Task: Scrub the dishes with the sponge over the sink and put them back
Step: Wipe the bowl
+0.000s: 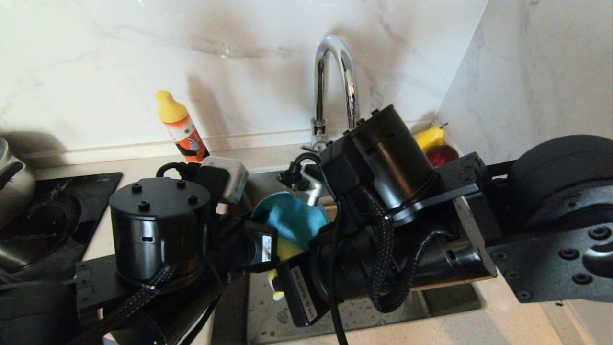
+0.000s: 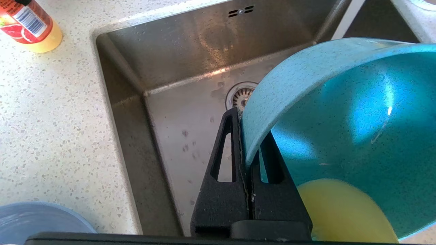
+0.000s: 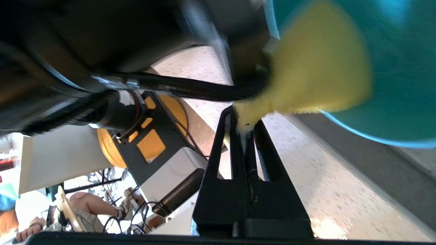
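My left gripper (image 2: 246,143) is shut on the rim of the teal bowl (image 2: 357,112) and holds it tilted above the sink (image 2: 184,112), near the drain strainer (image 2: 238,97). My right gripper (image 3: 243,122) is shut on the narrow end of the yellow sponge (image 3: 316,64). The sponge's broad end lies against the inside of the bowl (image 3: 402,68). In the head view both wrists crowd over the basin, and only part of the bowl (image 1: 292,218) and sponge (image 1: 286,249) shows between them. A grey-blue plate (image 2: 41,221) sits on the counter beside the sink.
A chrome gooseneck tap (image 1: 335,76) rises behind the sink. An orange bottle with a yellow cap (image 1: 179,127) stands on the counter at the back left. A pear (image 1: 429,138) and an apple (image 1: 441,154) sit in the back right corner. A black hob (image 1: 48,215) lies far left.
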